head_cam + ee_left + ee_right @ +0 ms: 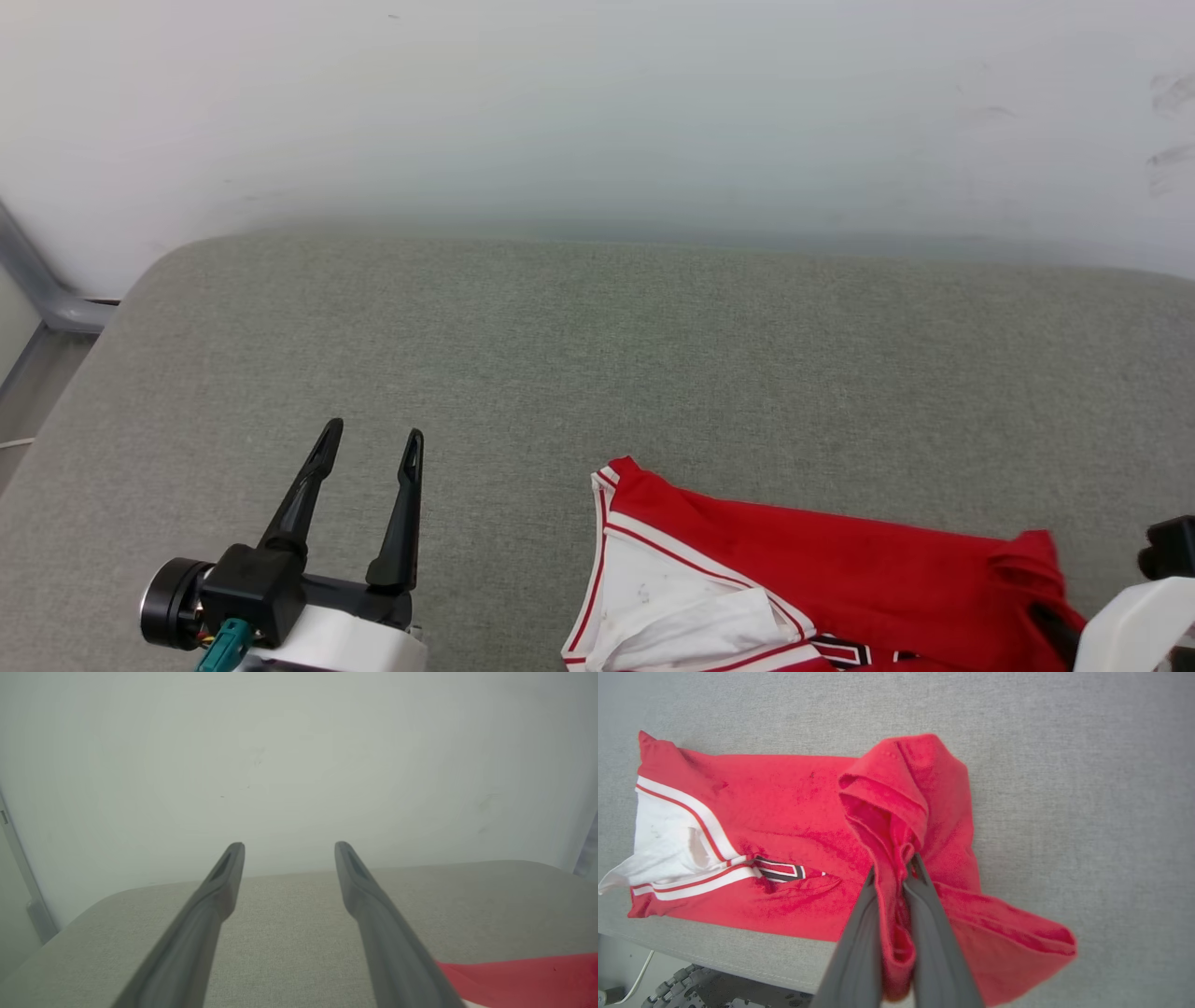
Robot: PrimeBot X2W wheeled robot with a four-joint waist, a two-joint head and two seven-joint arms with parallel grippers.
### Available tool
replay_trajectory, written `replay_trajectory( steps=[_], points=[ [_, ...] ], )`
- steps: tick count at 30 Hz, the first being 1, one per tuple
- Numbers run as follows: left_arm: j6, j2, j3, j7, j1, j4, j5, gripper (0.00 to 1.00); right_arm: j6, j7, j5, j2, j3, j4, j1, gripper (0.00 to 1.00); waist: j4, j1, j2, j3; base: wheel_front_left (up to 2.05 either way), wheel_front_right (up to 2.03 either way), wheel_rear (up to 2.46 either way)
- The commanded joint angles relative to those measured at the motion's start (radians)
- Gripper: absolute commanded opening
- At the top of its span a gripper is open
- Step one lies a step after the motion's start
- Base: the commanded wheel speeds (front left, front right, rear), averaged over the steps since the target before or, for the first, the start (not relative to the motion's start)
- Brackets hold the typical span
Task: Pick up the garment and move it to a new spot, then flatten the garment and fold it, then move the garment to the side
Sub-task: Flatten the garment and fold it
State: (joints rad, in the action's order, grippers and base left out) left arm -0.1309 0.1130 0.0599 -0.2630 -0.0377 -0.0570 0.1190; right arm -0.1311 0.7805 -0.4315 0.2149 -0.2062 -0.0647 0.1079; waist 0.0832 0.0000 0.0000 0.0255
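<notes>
Here the right tool pinches a bunched red fold of the garment, which lies at the near right edge of the grey fabric-covered counter. The left tool hovers spread to its left, apart.

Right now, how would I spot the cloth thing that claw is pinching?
Start from the wide grey cushion against the pale wall. Near its front edge lies the garment, a crumpled red jersey, with the right claw shut on a fold. Its red body, white neck area with striped trim and black lettering set it apart from the plain grey around it.
</notes>
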Motion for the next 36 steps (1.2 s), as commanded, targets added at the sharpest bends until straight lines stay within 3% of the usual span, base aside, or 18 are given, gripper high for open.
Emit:
replay_trajectory(
  steps=[1, 8, 13, 17, 26, 36],
  points=[
    [0.001, -0.004, -0.003, -0.002, -0.01, -0.004, 0.003, 1.0, 0.001, 0.016, -0.009, -0.027, 0.009, -0.037, 0.019, 0.0, 0.008, 0.0, 0.0, 0.005, 0.0, 0.0, 0.0],
    [0.001, -0.001, -0.004, -0.002, -0.013, -0.01, 0.004, 1.0, 0.001, 0.07, -0.054, -0.125, 0.049, -0.126, 0.041, 0.0, 0.032, 0.0, 0.0, 0.011, 0.0, 0.0, 0.0],
    [0.001, 0.006, -0.002, -0.002, -0.013, -0.009, 0.005, 1.0, 0.001, 0.058, -0.119, -0.165, 0.078, -0.125, 0.016, 0.0, 0.053, 0.0, 0.0, 0.007, 0.0, 0.0, 0.0],
    [0.001, 0.007, -0.009, -0.002, -0.017, -0.005, 0.009, 1.0, 0.001, -0.037, -0.269, -0.167, 0.124, -0.047, -0.011, 0.0, 0.067, 0.0, 0.0, 0.006, 0.0, 0.0, 0.0],
    [0.001, 0.022, 0.009, -0.002, -0.004, -0.001, 0.006, 1.0, 0.001, -0.304, -0.508, -0.166, 0.365, 0.197, -0.135, 0.0, 0.101, 0.0, 0.0, -0.005, 0.0, 0.0, 0.0],
    [0.001, 0.019, 0.013, -0.002, 0.013, 0.006, 0.008, 1.0, 0.001, -0.526, -0.56, -0.166, 0.511, 0.518, -0.306, 0.0, 0.136, 0.0, 0.0, -0.024, 0.0, 0.0, 0.0]
  ],
)
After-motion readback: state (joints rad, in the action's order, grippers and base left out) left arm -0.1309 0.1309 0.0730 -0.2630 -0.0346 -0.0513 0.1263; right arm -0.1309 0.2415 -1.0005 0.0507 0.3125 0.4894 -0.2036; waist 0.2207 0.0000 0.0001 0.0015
